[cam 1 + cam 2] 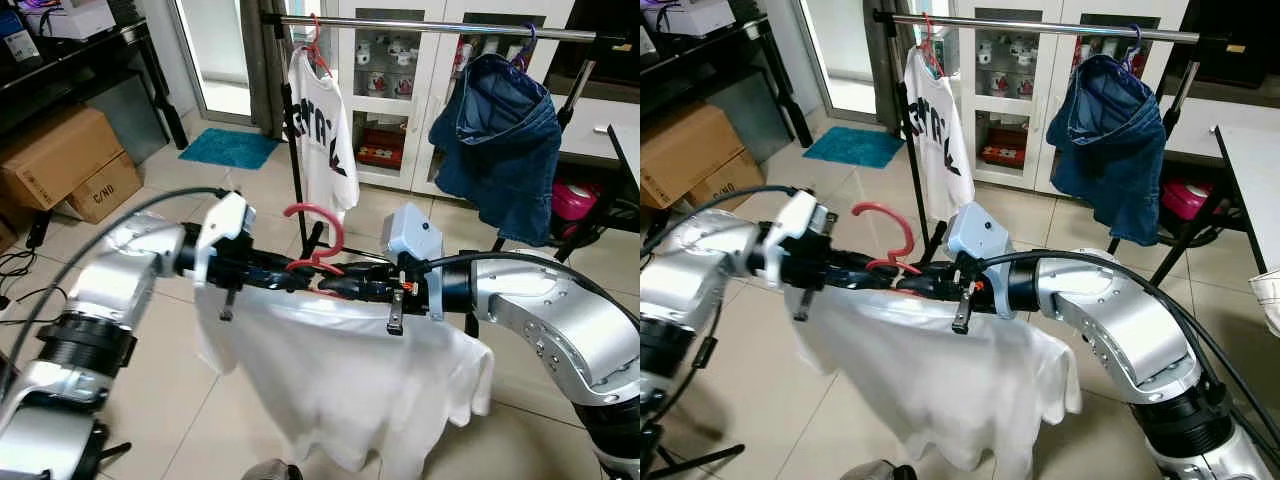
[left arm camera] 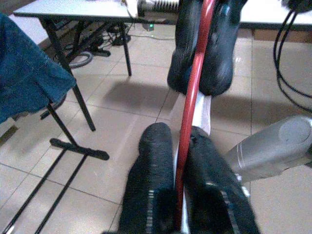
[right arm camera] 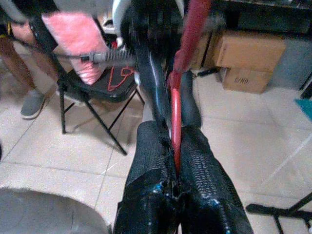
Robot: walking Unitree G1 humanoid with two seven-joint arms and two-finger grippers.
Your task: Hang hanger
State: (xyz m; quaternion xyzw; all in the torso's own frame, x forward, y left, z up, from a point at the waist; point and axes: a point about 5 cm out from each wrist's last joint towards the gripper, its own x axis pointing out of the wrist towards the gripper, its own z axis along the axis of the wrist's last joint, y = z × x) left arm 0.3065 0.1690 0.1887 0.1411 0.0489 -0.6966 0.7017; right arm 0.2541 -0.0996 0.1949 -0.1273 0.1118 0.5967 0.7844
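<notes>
Hanger [image 1: 312,232]: glossy red plastic, curved hook up.
Shirt [image 1: 350,380]: soft white cloth draping.
Left gripper [image 2: 181,195]: clamped on hanger.
Right gripper [image 3: 175,161]: clamped on hanger.

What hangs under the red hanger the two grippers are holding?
A white T-shirt drapes below the red hanger, gripped by the left gripper and right gripper. The cloth covers the hanger's lower bar and the floor under it.

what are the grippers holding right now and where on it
Both hold the red hanger with the white shirt draped on it. The left gripper and right gripper each pinch its shoulder bar, either side of the hook.
</notes>
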